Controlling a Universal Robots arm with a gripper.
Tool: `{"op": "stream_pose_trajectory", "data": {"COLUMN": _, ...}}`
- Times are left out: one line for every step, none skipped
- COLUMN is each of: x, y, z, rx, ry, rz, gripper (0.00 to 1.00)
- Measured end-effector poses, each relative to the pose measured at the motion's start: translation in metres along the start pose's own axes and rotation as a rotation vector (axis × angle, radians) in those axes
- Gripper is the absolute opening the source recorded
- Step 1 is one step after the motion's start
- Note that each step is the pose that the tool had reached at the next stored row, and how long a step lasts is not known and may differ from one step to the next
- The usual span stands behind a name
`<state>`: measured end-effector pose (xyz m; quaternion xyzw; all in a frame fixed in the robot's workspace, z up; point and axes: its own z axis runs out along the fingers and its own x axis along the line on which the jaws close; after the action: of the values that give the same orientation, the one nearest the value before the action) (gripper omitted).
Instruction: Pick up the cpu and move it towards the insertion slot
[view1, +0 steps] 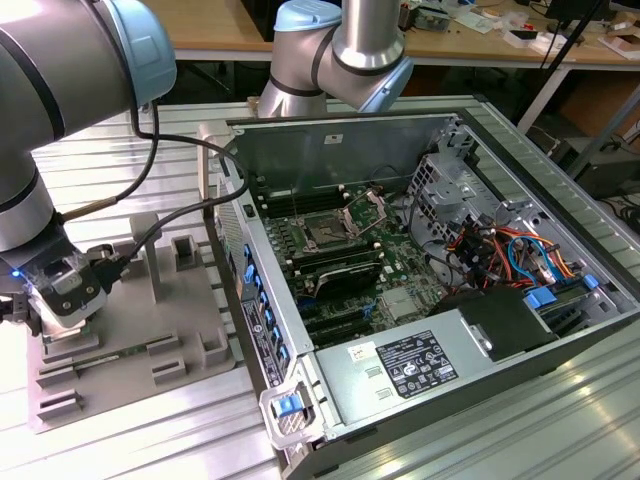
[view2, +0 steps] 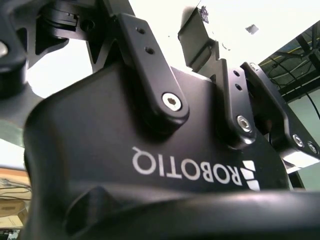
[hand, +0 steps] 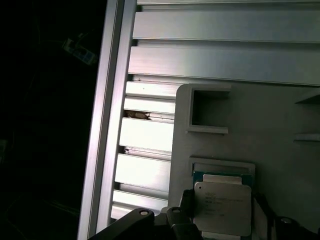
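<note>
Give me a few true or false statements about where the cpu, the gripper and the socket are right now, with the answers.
1. The gripper is down at the grey tray, on the exterior view's left. True.
2. The cpu sits in the socket. False: it is at the tray, close by the gripper, far from the socket.
3. The case is closed. False: its side is open and the motherboard shows.
4. In the first wrist view the cpu's silver top faces the camera. True.
</note>
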<state>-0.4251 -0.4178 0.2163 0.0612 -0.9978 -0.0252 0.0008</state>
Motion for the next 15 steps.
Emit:
{"op": "stream_pose_trajectory", "data": {"x": 0.0000, "y": 0.0000, "z": -0.0004, "rx": 0.0000, "ry": -0.0001, "rz": 0.000, "gripper": 0.55}}
{"op": "stream_pose_trajectory", "data": {"x": 0.0000, "y": 0.0001, "z": -0.0008, "rx": 0.0000, "ry": -0.0001, "rz": 0.000, "gripper": 0.55}}
{"op": "stream_pose_trajectory", "data": {"x": 0.0000, "y": 0.0001, "z": -0.0013, "rx": 0.0000, "ry": 0.0000, "rz": 0.000, "gripper": 0.55}}
{"op": "stream_pose_trajectory", "data": {"x": 0.0000, "y": 0.0001, "z": -0.0016, "rx": 0.0000, "ry": 0.0000, "rz": 0.000, "gripper": 0.55}}
{"op": "stream_pose_trajectory", "data": {"x": 0.0000, "y": 0.0001, "z": -0.0021, "rx": 0.0000, "ry": 0.0001, "rz": 0.000, "gripper": 0.55}}
{"op": "stream_pose_trajectory", "data": {"x": 0.0000, "y": 0.0001, "z": -0.0024, "rx": 0.0000, "ry": -0.0001, "rz": 0.000, "gripper": 0.55}}
{"op": "stream_pose_trajectory", "data": {"x": 0.0000, "y": 0.0002, "z": -0.0026, "rx": -0.0001, "ry": -0.0001, "rz": 0.000, "gripper": 0.55}}
{"op": "stream_pose_trajectory", "data": {"x": 0.0000, "y": 0.0002, "z": -0.0029, "rx": 0.0000, "ry": -0.0001, "rz": 0.000, "gripper": 0.55}}
{"op": "stream_pose_trajectory", "data": {"x": 0.0000, "y": 0.0002, "z": -0.0033, "rx": 0.0000, "ry": 0.0000, "rz": 0.000, "gripper": 0.55}}
{"op": "stream_pose_trajectory", "data": {"x": 0.0000, "y": 0.0002, "z": -0.0035, "rx": 0.0000, "ry": -0.0001, "rz": 0.000, "gripper": 0.55}}
{"op": "stream_pose_trajectory", "data": {"x": 0.0000, "y": 0.0002, "z": -0.0040, "rx": 0.0000, "ry": -0.0001, "rz": 0.000, "gripper": 0.55}}
{"op": "stream_pose_trajectory", "data": {"x": 0.0000, "y": 0.0002, "z": -0.0047, "rx": 0.0001, "ry": 0.0001, "rz": 0.000, "gripper": 0.55}}
{"op": "stream_pose_trajectory", "data": {"x": 0.0001, "y": 0.0003, "z": -0.0053, "rx": 0.0001, "ry": 0.0002, "rz": 0.000, "gripper": 0.55}}
{"op": "stream_pose_trajectory", "data": {"x": 0.0000, "y": 0.0003, "z": -0.0058, "rx": 0.0000, "ry": -0.0001, "rz": 0.000, "gripper": 0.55}}
{"op": "stream_pose_trajectory", "data": {"x": 0.0000, "y": 0.0003, "z": -0.0066, "rx": 0.0000, "ry": -0.0002, "rz": 0.000, "gripper": 0.55}}
